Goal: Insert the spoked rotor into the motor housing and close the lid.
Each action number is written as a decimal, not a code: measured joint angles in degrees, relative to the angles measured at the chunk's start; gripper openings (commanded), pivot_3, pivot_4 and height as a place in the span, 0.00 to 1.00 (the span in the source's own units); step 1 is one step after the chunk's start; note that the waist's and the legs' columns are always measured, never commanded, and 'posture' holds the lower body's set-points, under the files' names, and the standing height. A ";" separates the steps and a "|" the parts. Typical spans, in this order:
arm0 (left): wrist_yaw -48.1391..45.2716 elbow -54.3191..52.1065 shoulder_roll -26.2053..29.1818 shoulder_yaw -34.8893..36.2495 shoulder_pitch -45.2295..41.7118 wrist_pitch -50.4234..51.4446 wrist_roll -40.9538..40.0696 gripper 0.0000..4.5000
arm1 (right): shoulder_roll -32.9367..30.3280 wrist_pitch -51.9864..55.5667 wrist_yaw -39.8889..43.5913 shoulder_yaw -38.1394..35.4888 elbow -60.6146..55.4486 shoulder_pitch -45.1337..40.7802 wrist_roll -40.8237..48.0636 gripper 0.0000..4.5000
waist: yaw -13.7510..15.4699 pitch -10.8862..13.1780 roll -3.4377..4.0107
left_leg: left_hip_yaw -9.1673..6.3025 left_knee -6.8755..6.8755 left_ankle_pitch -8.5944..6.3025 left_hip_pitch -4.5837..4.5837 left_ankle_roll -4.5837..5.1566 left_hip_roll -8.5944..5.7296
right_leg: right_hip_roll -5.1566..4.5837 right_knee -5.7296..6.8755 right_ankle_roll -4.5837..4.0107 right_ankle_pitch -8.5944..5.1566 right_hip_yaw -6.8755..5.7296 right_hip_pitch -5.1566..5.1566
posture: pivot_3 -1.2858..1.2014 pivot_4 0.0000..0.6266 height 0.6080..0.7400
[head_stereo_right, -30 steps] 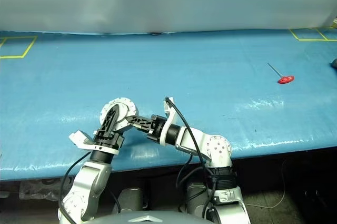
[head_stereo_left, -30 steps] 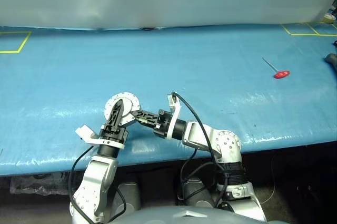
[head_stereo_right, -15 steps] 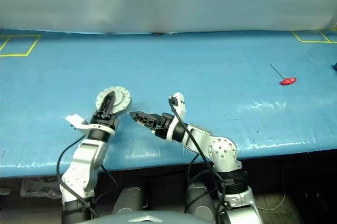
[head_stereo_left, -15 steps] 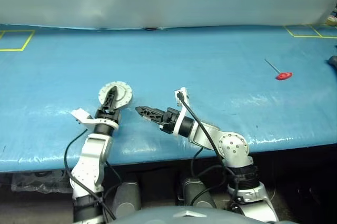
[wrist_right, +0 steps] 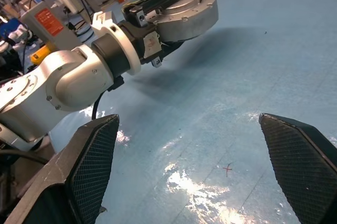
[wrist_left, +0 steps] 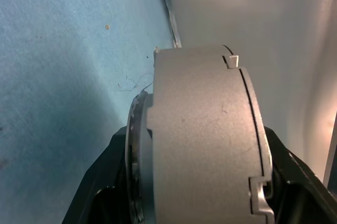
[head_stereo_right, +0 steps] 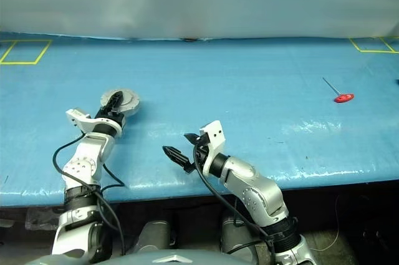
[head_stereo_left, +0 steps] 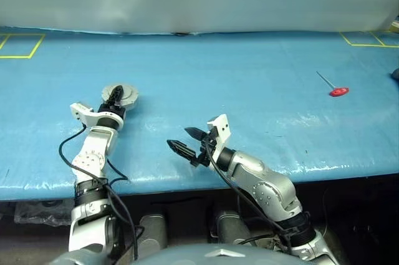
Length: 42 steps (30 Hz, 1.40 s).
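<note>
Both arms were silver-grey metal w/ rounded joint casings & black collars. Loose black cables looped along each forearm. The left gripper & right gripper had black ribbed fingers w/ cross-hatched pads. White brackets sat at both wrists.

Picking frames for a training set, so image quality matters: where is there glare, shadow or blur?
Right wrist view: bright glare patches on the blue table, a shadow under the motor housing. Left wrist view: the housing looms close and soft, background washed out. Eye views: pale sheen streaks along the table's near edge.
</note>
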 measured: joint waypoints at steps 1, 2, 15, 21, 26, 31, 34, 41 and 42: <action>-0.93 2.61 0.71 0.17 -1.84 0.03 1.23 0.54 | -0.03 -0.85 0.08 0.20 0.76 0.30 -1.46 1.00 | -0.04 0.00 -0.01 | 0.00 0.00 0.00 0.00 0.00 -0.01 | 0.00 0.00 -0.02 0.02 0.00 0.00 | 0.52 0.24 1.00; -1.56 4.59 1.11 0.33 -3.36 0.02 2.05 0.54 | -0.11 -1.25 0.14 0.32 1.17 0.59 -2.56 1.00 | -0.04 0.00 -0.01 | 0.01 0.00 0.00 0.00 0.00 -0.02 | -0.01 -0.01 -0.01 0.03 0.01 0.01 | 0.52 0.24 1.00; -8.99 26.64 3.12 4.04 -15.99 -0.89 15.82 0.54 | 1.23 -5.72 1.08 0.99 1.67 3.21 -10.98 1.00 | -0.16 0.01 -0.03 | 0.01 -0.07 0.00 -0.04 -0.01 -0.02 | -0.02 -0.01 -0.09 0.13 0.00 -0.07 | 0.52 0.24 1.00; -10.39 29.66 3.25 5.20 -18.07 -1.55 20.18 0.54 | 1.78 -5.87 1.56 0.98 1.67 3.28 -12.38 1.00 | -0.15 0.00 -0.03 | 0.01 -0.08 0.00 -0.04 -0.02 -0.02 | -0.03 -0.01 -0.09 0.13 0.01 -0.07 | 0.52 0.24 1.00; -10.35 30.49 3.37 6.69 -18.79 -1.75 22.56 0.54 | 2.59 -5.85 1.68 0.98 1.67 3.61 -12.75 1.00 | -0.25 0.00 -0.03 | 0.01 -0.06 0.01 0.00 -0.02 -0.02 | -0.03 0.04 -0.09 0.14 0.01 -0.05 | 0.52 0.24 1.00; -10.31 30.57 3.99 7.49 -18.96 -1.59 23.86 0.83 | 3.29 -5.54 1.69 1.03 1.68 3.91 -13.25 1.00 | -0.61 -0.01 -0.03 | 0.02 -0.06 0.02 0.12 -0.04 -0.01 | -0.03 0.09 -0.09 0.14 0.02 0.05 | 0.52 0.24 1.00; -10.29 30.38 4.38 7.70 -19.14 -1.45 24.42 1.00 | 3.52 -5.46 1.71 1.12 1.69 3.90 -13.43 1.00 | -0.87 -0.01 -0.03 | 0.05 -0.13 0.01 0.60 -0.04 0.00 | -0.03 0.06 -0.10 0.10 0.03 0.50 | 0.52 0.24 1.00; -9.12 29.16 5.79 8.27 -18.09 -0.41 26.03 1.00 | 3.53 -4.35 1.72 1.19 1.74 3.91 -13.47 1.00 | -1.34 -0.02 -0.04 | 0.06 -0.11 0.04 0.94 -0.06 0.04 | -0.02 0.10 -0.15 -0.08 0.03 0.75 | 0.52 0.24 1.00; -9.08 28.77 5.92 8.32 -17.81 -0.10 26.06 1.00 | 3.54 -4.23 1.73 1.21 1.75 3.91 -13.48 1.00 | -1.42 -0.03 -0.04 | 0.07 -0.11 0.04 0.94 -0.06 0.03 | -0.02 0.10 -0.15 -0.07 0.04 0.75 | 0.52 0.24 1.00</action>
